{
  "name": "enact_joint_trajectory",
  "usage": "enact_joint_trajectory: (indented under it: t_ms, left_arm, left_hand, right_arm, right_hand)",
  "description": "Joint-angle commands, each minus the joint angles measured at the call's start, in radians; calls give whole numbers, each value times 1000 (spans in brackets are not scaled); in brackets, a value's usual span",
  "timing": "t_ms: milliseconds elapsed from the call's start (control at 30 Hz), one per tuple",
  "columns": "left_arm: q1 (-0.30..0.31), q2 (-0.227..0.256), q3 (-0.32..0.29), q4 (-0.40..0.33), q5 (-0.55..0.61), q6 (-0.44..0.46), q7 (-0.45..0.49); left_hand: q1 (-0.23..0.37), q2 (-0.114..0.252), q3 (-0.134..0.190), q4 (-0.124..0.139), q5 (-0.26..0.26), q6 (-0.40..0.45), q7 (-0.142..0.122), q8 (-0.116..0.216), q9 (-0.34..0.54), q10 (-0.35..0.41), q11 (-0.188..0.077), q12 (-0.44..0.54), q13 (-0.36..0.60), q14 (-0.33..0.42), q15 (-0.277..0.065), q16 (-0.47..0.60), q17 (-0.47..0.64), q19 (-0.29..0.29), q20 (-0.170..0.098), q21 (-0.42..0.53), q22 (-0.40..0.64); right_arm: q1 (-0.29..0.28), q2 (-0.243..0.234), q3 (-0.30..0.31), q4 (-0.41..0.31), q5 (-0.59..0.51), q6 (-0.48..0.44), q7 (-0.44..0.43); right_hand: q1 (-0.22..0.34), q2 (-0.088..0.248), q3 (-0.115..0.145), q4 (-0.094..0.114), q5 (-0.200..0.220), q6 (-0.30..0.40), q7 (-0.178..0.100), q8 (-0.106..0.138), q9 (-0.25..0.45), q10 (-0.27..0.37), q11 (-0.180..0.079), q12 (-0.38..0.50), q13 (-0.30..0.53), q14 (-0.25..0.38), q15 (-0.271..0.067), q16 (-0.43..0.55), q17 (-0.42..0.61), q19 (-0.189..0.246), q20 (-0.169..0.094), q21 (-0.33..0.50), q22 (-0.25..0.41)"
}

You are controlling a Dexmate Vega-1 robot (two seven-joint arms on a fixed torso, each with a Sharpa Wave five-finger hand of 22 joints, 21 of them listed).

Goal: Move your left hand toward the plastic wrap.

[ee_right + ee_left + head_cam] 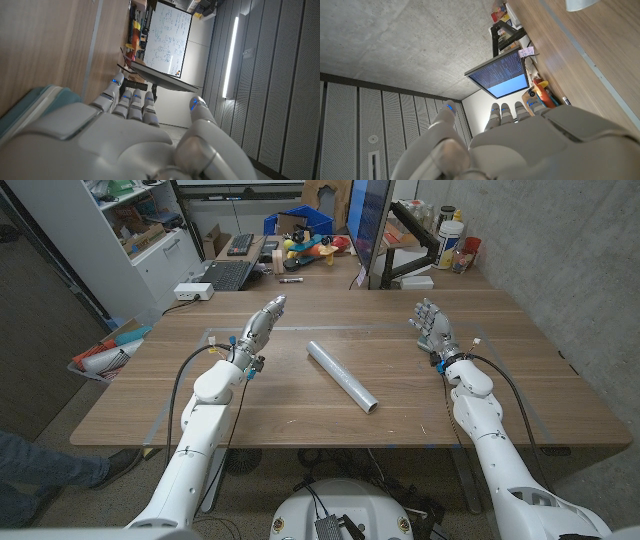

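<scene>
The plastic wrap (341, 374) is a long silvery roll lying slantwise on the middle of the wooden table (300, 420); one end of the roll (578, 4) peeks into the left wrist view. My left hand (260, 327) is to the left of the roll's far end, apart from it, fingers stretched out and holding nothing. From the left wrist camera the back of the left hand (530, 145) shows with its fingers straight. My right hand (431, 326) stands at the table's right, fingers up and apart, empty. The right hand (120, 135) shows straight fingers from its wrist camera too.
A monitor on a black arm (372, 220), a keyboard (228, 275), a white power strip (194, 291) and colourful toys (305, 245) crowd the far edge. Bottles (455, 235) stand at the back right. A person's leg (50, 465) shows at the lower left.
</scene>
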Motion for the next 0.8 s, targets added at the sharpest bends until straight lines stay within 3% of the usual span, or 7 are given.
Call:
enact_joint_trajectory:
  t_ms: [33,800]
  left_arm:
    - [6,7,14,-16,19,0,-3]
    - [23,20,36,-42,58,-33,1]
  left_hand:
    - [11,2,2,-6,3,9,4,7,1,5,-1,6,3,-3,0,4,3,-11,10,-1,3]
    - [21,5,5,-16,2,12,1,7,1,4,-2,6,3,-3,1,4,3,-10,11,-11,3]
  right_arm:
    - [-1,6,3,6,7,13,2]
    - [-5,7,0,1,9,14,-3]
  right_hand:
    - [4,6,-4,3,5,8,-2,5,2,8,-5,-6,3,8,3,7,1,13,0,-2,5]
    - [4,7,-9,2,5,7,-4,5,2,10,-5,-7,3,9,3,7,-4,17,0,-12,5]
